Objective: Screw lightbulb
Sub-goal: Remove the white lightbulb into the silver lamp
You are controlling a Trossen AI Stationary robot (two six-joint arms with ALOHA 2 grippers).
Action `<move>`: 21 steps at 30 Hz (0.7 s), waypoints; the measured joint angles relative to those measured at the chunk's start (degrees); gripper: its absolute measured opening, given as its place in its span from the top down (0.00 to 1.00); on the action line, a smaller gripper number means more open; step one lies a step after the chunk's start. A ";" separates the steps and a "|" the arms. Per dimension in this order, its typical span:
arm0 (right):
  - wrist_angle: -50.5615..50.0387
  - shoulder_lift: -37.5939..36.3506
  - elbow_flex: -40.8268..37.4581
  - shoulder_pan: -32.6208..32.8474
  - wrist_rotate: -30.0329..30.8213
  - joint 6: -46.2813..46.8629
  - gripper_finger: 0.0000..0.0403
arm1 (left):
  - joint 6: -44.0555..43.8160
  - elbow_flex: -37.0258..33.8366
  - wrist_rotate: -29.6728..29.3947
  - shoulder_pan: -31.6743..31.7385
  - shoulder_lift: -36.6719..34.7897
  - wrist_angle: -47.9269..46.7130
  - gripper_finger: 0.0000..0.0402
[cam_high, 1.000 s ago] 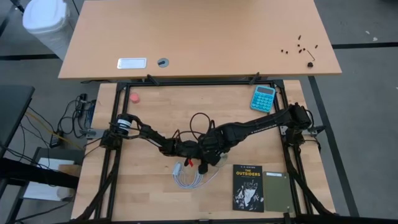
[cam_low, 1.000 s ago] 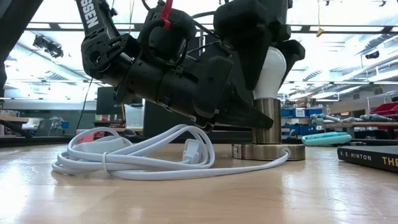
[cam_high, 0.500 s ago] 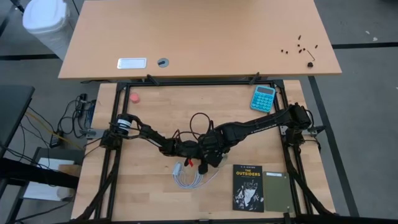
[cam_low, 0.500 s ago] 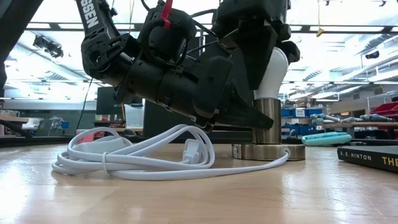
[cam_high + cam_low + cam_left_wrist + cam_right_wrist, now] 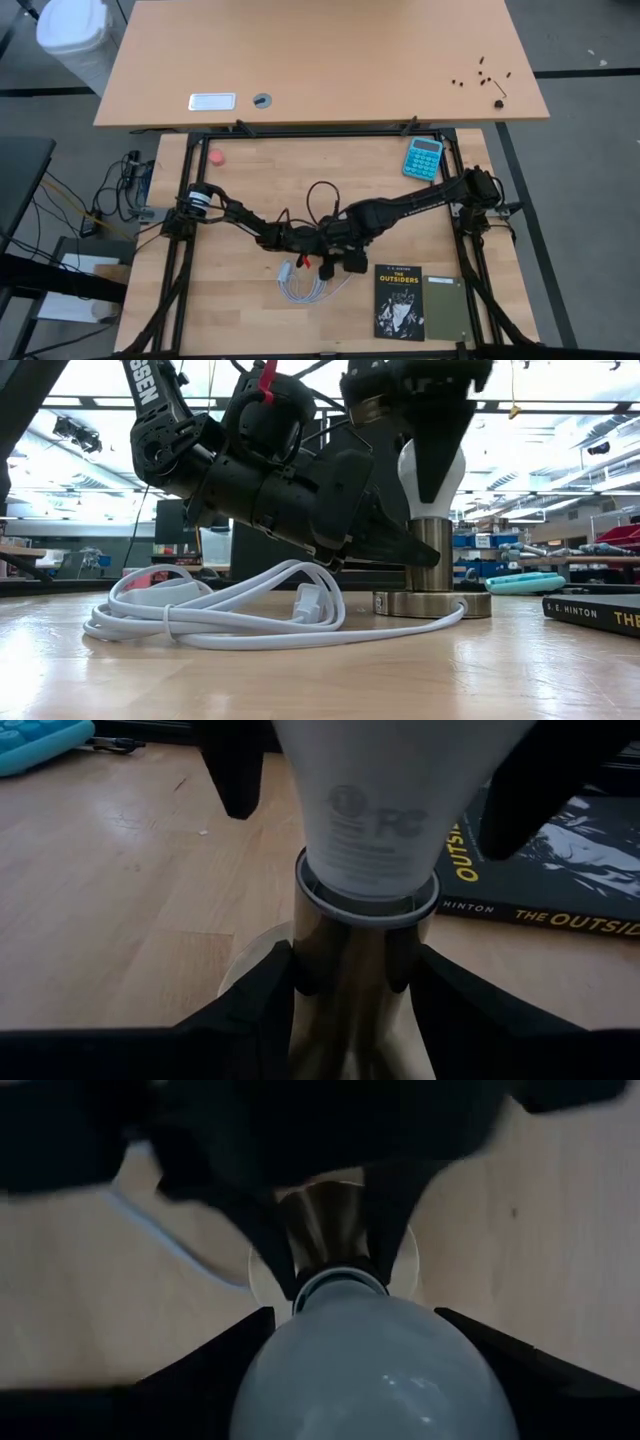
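The white lightbulb [image 5: 385, 800] stands upright with its neck in the metal socket [image 5: 432, 555], whose round base [image 5: 430, 603] rests on the table. My left gripper [image 5: 355, 975] reaches in low from the table's left and is shut on the socket's stem. My right gripper [image 5: 355, 1330] hangs straight down over the lightbulb [image 5: 370, 1370] and is shut on it. In the low view one of its fingers [image 5: 432, 465] covers the middle of the lightbulb [image 5: 405, 470]. In the high view both grippers [image 5: 340, 252] meet at the table's middle and hide bulb and socket. My left gripper pinches the socket's upright metal stem [image 5: 355, 950] between its two fingers [image 5: 265, 995], just under the bulb's neck. The fingers come nearly level from the table's left and lie across the stem. The socket's base stays on the table. My right gripper holds the lightbulb's wide upper part [image 5: 300, 1360] between its two fingers [image 5: 235, 770], one on each side. It comes from above, pointing down. The bulb stands upright in the socket.
A coiled white cable [image 5: 220, 610] lies near the socket toward the table's near edge. A black book [image 5: 400, 300] and a green notebook [image 5: 445, 308] lie near right. A blue calculator [image 5: 423, 157] sits far right and a pink ball [image 5: 215, 157] far left.
My right gripper has rolled about its upright axis over the lightbulb while staying in place. One of its fingers has swung round in front of the bulb in the low view. The left gripper and the socket have kept still.
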 joint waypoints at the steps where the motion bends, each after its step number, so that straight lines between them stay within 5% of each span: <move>1: -0.09 0.00 0.00 0.21 0.01 -2.97 0.32 | 0.01 0.00 0.03 0.00 0.00 0.02 0.56; 7: -0.22 0.00 0.00 1.76 0.78 -26.31 0.30 | 0.01 0.04 0.25 -0.07 0.00 0.02 0.56; 14: -1.06 0.00 -0.04 4.89 11.18 -52.31 0.32 | 0.25 0.00 -0.24 0.00 -0.04 0.29 0.56; 21: -0.53 0.04 0.09 6.32 15.70 -53.41 0.28 | 0.22 -0.02 -0.02 0.01 -0.07 0.33 0.56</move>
